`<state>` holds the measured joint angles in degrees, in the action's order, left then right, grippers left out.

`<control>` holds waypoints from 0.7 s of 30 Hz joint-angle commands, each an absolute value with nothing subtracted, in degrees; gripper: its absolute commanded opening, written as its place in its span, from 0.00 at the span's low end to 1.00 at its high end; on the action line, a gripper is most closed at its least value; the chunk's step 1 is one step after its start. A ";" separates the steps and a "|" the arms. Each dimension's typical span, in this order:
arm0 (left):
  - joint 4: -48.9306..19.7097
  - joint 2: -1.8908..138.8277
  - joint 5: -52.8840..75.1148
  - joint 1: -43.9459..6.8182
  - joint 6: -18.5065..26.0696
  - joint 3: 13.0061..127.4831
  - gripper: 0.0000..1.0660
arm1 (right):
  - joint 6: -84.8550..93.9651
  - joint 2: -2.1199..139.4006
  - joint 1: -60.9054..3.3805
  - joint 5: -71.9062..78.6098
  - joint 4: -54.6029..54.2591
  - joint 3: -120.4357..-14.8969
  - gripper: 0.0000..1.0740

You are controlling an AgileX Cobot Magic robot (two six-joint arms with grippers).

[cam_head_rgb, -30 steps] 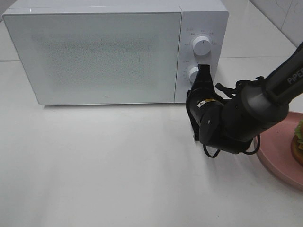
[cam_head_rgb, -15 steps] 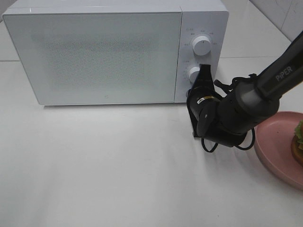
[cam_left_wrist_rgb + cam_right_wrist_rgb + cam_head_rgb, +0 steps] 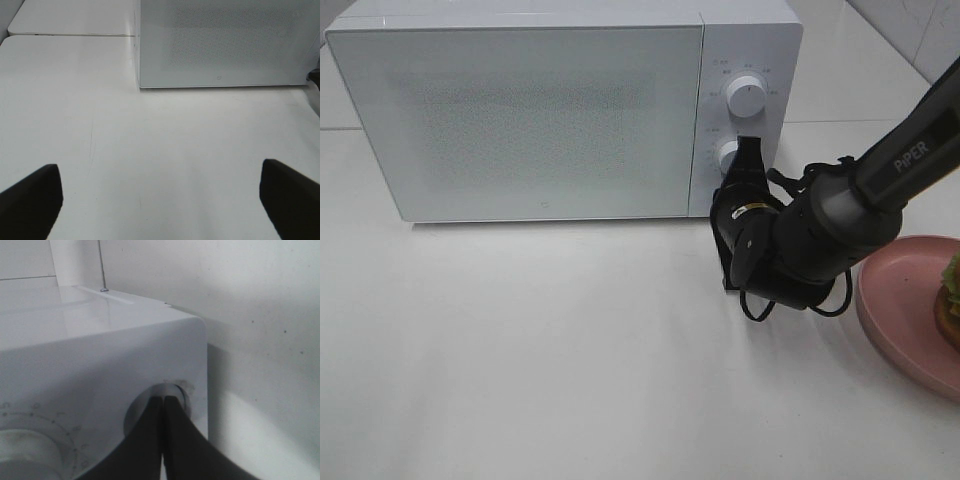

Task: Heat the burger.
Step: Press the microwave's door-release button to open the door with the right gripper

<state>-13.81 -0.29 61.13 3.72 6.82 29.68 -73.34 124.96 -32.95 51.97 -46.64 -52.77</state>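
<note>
Sitting at the microwave's (image 3: pixel 520 120) lower knob (image 3: pixel 724 153), your right gripper (image 3: pixel 750 146) has jaws closed — left gripper's (image 3: pixel 160 200) jaws spread wide over the tabletop (image 3: pixel 150 140).

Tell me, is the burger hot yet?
Nothing looks done: the burger sits on the pink plate outside the closed microwave. In hand: the shut right gripper has its tips on a round control on the microwave's front. The left gripper hangs open over the table. Left to do: open the microwave, put the burger in, close it, start heating.
</note>
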 commanded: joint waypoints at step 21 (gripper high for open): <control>-13.69 -1.26 61.08 4.01 6.47 29.68 0.94 | -70.82 127.25 -29.51 65.72 -42.97 -60.96 0.00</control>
